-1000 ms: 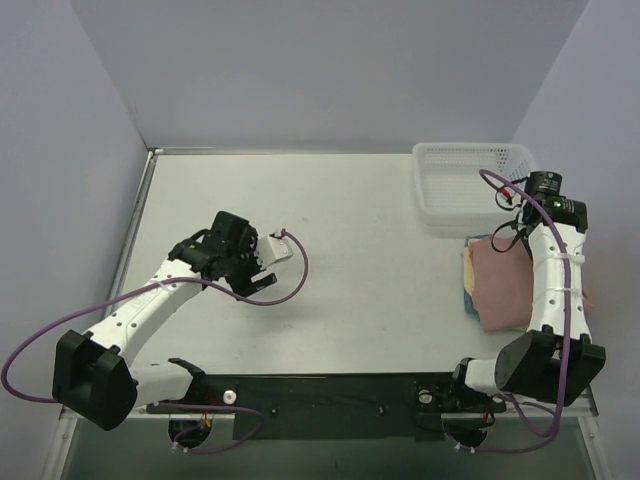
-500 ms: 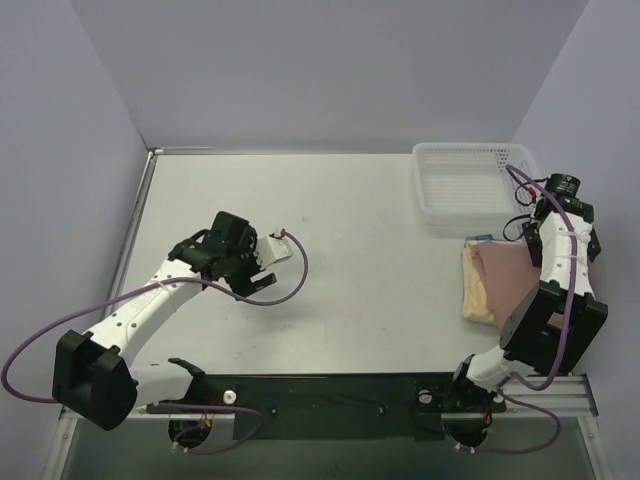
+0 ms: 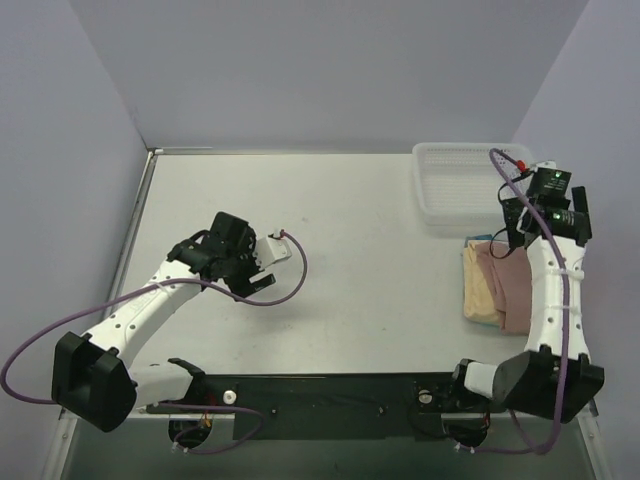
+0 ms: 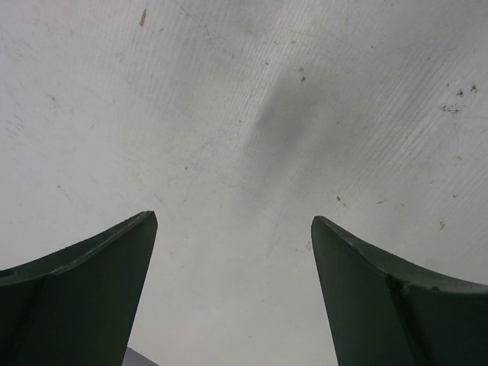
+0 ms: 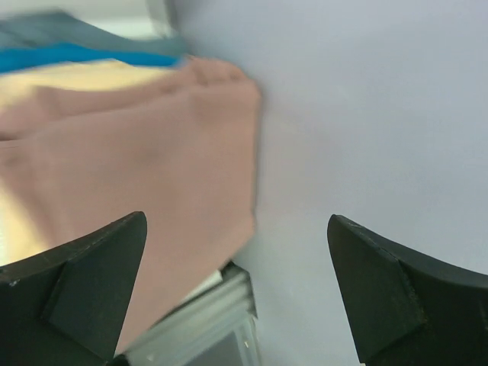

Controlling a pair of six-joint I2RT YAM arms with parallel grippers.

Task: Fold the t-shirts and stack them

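No legible text, label, brand, number or sign is being displayed in any view, whether on the t-shirts [image 3: 503,288], the white mesh basket [image 3: 460,186] or the table [image 3: 380,250].

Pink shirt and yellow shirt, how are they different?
The pink shirt is dusty pink-brown; the yellow shirt is pale tan. The pink shirt lies on top, the yellow shirt underneath. More of the pink shirt shows, while the yellow shirt only peeks out along the pile's left side. Both are soft cloth, piled together at the table's right edge, beside the white basket.
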